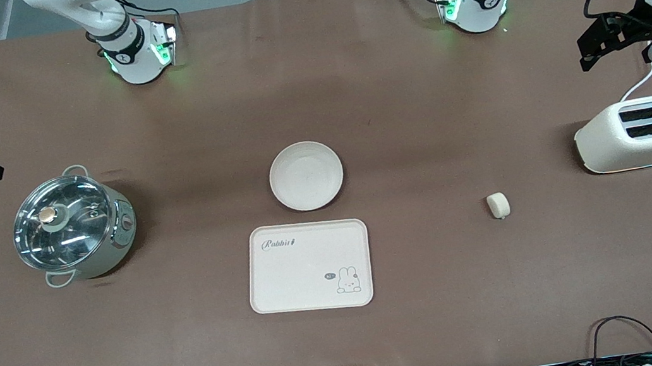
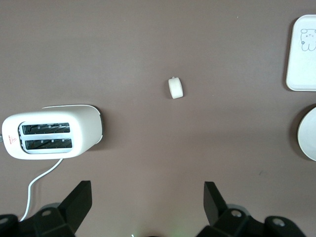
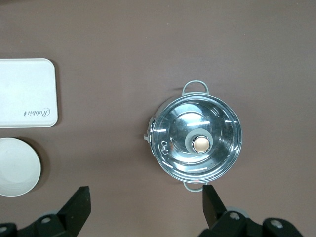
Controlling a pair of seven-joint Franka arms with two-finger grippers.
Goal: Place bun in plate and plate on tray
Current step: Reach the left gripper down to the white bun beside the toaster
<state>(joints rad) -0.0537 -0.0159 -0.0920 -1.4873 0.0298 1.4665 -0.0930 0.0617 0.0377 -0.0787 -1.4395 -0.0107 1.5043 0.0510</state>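
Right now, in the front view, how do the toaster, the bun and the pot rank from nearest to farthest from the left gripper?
From the open left gripper:
1. Toaster, at the left arm's end, just below it in view.
2. Bun, toward the middle.
3. Pot, at the right arm's end.

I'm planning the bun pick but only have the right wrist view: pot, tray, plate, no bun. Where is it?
Observer: The bun lies on the table toward the left arm's end, apart from the tray.
Operator: Anything near it?
Observer: A toaster, farther from the front camera than the bun.
Operator: Is the left gripper on it?
Observer: No, the left gripper waits open over bare table by the toaster, holding nothing.
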